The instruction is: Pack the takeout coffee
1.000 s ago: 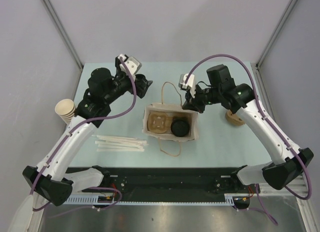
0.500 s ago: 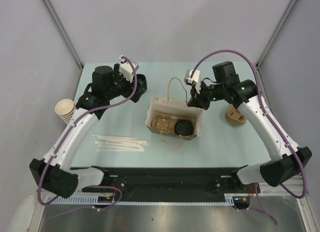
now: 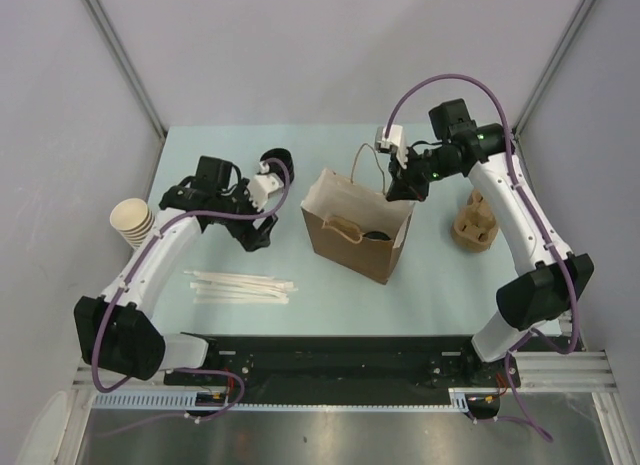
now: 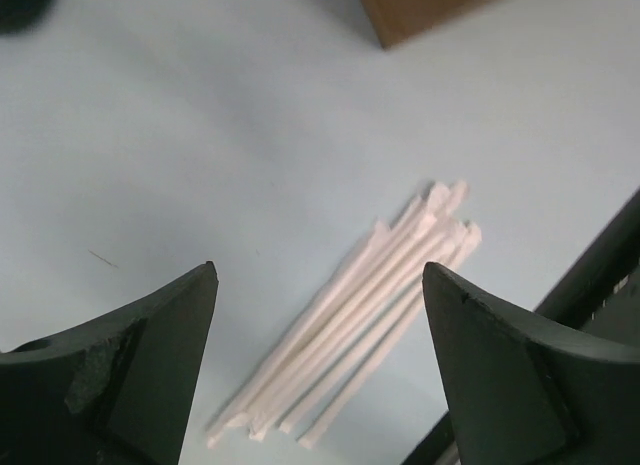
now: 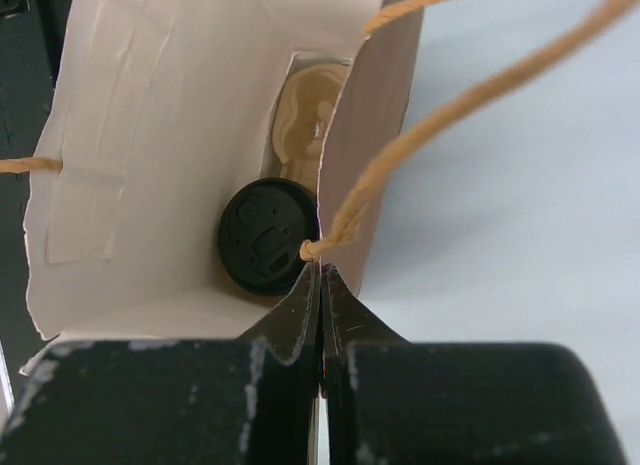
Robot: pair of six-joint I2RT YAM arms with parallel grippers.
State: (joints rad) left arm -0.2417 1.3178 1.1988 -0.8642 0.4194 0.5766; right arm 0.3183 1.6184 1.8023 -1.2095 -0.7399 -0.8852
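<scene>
The takeout coffee (image 5: 268, 235) is seen inside the upright paper bag (image 3: 350, 247), at its bottom, with the black lid facing up and a pulp tray (image 5: 308, 110) beside it. The bag's wall is pinched at its top edge between the pressed-together fingers of the right end effector (image 5: 321, 277), just under a handle knot. The left end effector (image 4: 318, 285) is spread and empty above the surface (image 4: 200, 135), over a bundle of wrapped straws (image 4: 370, 305).

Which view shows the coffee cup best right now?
Right wrist: it looks into the open bag at the cup, black lid up. Top external catches only a dark sliver past the bag's rim; left wrist shows none of it.
</scene>
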